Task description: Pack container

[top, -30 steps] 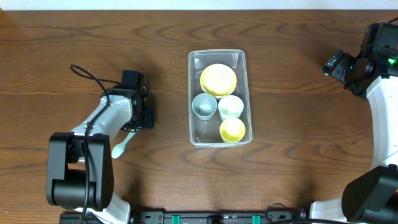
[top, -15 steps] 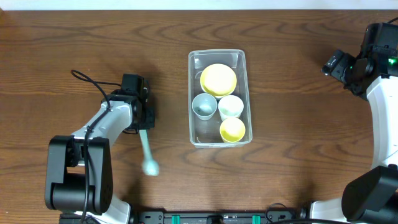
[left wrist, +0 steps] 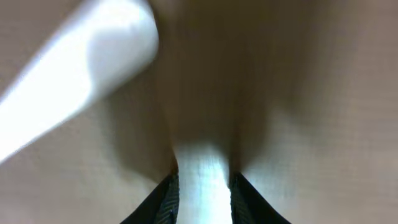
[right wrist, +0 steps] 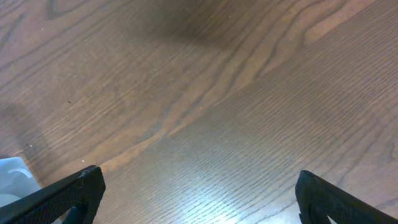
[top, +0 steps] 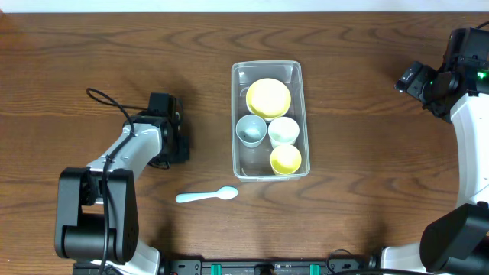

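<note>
The clear container (top: 238, 122) stands mid-table and holds a yellow bowl (top: 268, 97), a grey-blue cup (top: 250, 131), a white cup (top: 283, 131) and a yellow cup (top: 286, 159). A pale blue spoon (top: 206, 196) lies flat on the table just outside the container's near left corner. My left gripper (top: 176, 150) is low over the table, left of the container and apart from the spoon. In the left wrist view its jaws (left wrist: 202, 199) are nearly closed with a pale strip between them, and a blurred pale shape (left wrist: 81, 68) is at upper left. My right gripper (right wrist: 199, 186) is open and empty.
The right arm (top: 428, 76) is at the table's far right edge, over bare wood. A corner of the container (right wrist: 11, 173) shows at the left edge of the right wrist view. The left arm's cable (top: 107, 95) loops over the table at left.
The spoon swung from under the left gripper out to the right and now lies flat near the container's corner, free of the gripper. The right arm has not moved.
</note>
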